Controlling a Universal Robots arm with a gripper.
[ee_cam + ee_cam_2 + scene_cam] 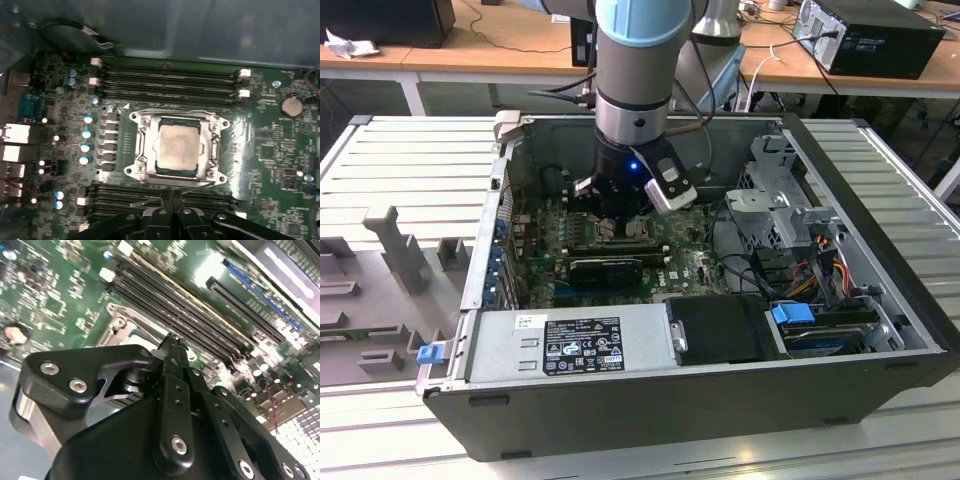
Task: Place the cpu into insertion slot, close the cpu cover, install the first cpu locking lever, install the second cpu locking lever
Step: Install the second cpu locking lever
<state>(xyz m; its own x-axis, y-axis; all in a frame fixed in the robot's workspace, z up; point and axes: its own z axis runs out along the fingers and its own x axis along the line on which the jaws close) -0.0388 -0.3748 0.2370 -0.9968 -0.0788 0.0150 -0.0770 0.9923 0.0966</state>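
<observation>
1. The cpu [176,148] is sitting in its socket on the motherboard [260,145].
2. The cpu cover [176,116] is lying around it.
3. The claw [171,196] is hovering just beside the socket, fingers pressed together.

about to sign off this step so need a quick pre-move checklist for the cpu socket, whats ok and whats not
1. cpu seated flat in the socket: ok, its pale metal top sits square in the first wrist view.
2. cpu cover down around the chip: ok, the frame lies flat about it.
3. Locking levers latched: cannot tell; one thin lever lies by the socket edge.
4. gripper clear of the socket: ok, it sits at the edge beside the memory slots, not over the chip.
5. Fingers free of any part: cannot tell.
6. Arm inside the computer case without touching its walls: ok in the exterior view.
</observation>
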